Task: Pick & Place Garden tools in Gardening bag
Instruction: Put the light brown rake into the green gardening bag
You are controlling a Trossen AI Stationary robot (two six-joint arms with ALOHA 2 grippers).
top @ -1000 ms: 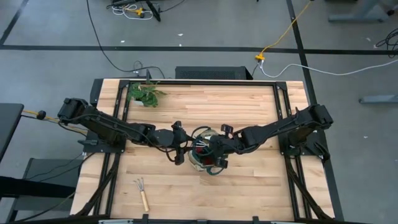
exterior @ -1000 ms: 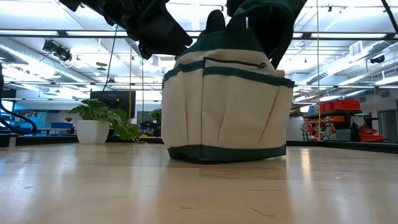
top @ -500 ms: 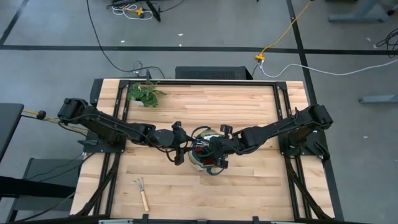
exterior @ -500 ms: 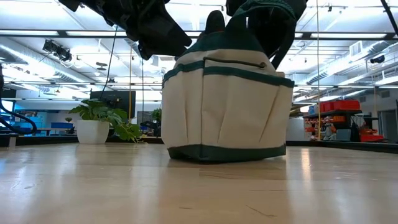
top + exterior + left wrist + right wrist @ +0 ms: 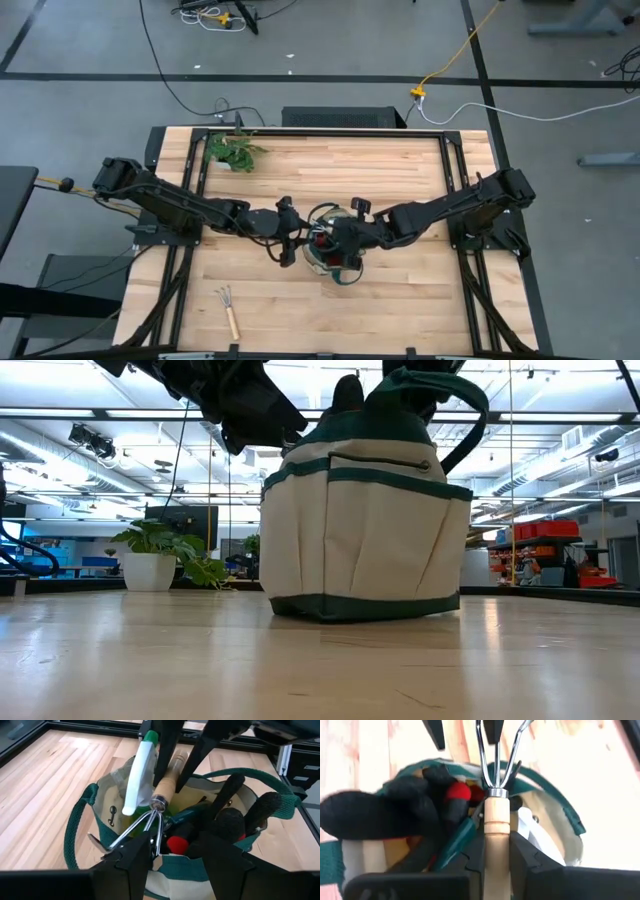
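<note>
The gardening bag [image 5: 365,540], cream with green trim, stands mid-table [image 5: 318,262]. Inside show red-and-black gloves [image 5: 227,822], green shears [image 5: 457,840] and a green piece with a white handle [image 5: 139,775]. My right gripper [image 5: 496,851] hangs over the bag's mouth [image 5: 338,240], shut on a wooden-handled rake [image 5: 165,785] whose prongs [image 5: 142,827] reach toward the bag's left rim. My left gripper [image 5: 177,851] stands open just outside that rim [image 5: 292,243], touching nothing. A second rake [image 5: 228,305] lies flat near the front edge. My right gripper pinches the rake's wooden handle [image 5: 496,827] between its two fingers, a little behind the metal collar. The fingers slant down from the table's right and the handle runs along them, prongs ahead. The rake is tilted over the bag's mouth; whether its prongs touch the contents, I cannot tell.
A leafy plant in a white pot [image 5: 235,150] stands at the far left of the table. The bag's green loop handle [image 5: 470,415] arches up on its right side. Bare wood lies in front of the bag and to the right.
My right gripper has risen a little above the bag. In the low view it has uncovered the bag's green loop handle. The left arm and the bag have kept still.
</note>
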